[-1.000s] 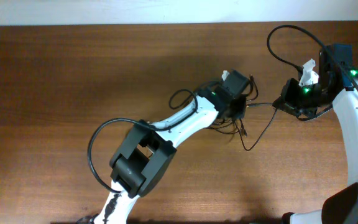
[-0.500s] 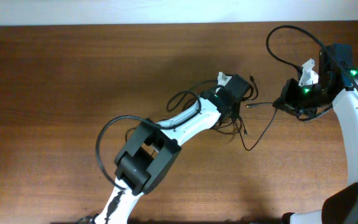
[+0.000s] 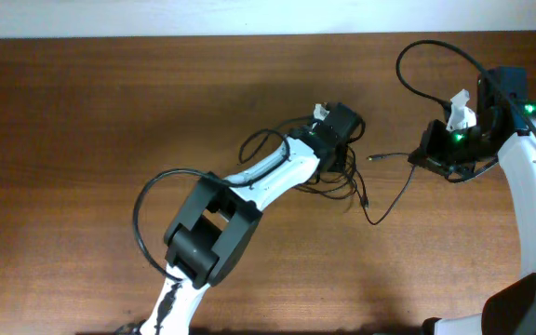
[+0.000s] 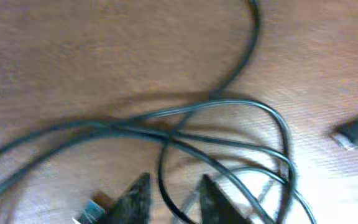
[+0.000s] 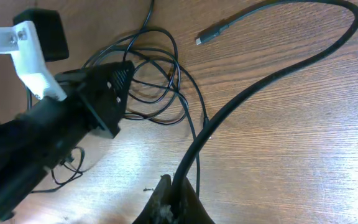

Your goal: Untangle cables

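Black cables (image 4: 229, 101) lie tangled in loose loops on the wooden table (image 3: 110, 112) at the centre of the overhead view, where the left gripper (image 4: 174, 198) hangs with jaws apart either side of one strand, and one cord runs right to the right gripper (image 5: 171, 202), clamped tight on it.

The left gripper (image 3: 338, 130) has moved away from the right arm and slightly down, leaving the tangled cables (image 4: 255, 25) largely in place.
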Available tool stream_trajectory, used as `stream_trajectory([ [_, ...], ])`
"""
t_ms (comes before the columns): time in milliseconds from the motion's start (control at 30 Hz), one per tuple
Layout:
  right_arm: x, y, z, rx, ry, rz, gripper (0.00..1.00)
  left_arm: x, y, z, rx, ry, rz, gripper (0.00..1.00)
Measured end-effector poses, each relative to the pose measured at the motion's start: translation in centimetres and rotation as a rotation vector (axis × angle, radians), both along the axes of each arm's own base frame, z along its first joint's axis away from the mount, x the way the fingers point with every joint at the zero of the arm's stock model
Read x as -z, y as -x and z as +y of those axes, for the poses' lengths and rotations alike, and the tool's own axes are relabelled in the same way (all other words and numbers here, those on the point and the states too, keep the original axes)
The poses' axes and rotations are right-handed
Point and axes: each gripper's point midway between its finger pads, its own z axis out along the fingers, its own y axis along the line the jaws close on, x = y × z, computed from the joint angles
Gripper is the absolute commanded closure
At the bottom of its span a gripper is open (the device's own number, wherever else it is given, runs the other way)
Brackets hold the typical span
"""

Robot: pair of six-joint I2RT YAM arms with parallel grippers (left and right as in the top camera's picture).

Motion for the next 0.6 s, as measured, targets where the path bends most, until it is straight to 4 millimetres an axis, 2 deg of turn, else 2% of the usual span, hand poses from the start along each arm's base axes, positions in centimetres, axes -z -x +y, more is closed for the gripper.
stream_trajectory([
  [67,0.0,0.0,0.0,-0.001,0.000,0.000,0.96,-0.3,0.8,-0.6,0.052,0.019,0.027,0.60],
  [233,0.0,0.0,0.0,-0.001,0.000,0.000,0.96,0.6,2.8,0.5,0.167,-0.061,0.099,0.58],
  [433,0.0,0.1,0.0,-0.001,-0.001,0.003,0.96,0.6,2.9,0.5,0.197,-0.073,0.095,0.53],
  [600,0.0,0.1,0.0,-0.001,-0.001,0.003,0.96,0.5,2.7,0.4,0.198,-0.067,0.085,0.59],
])
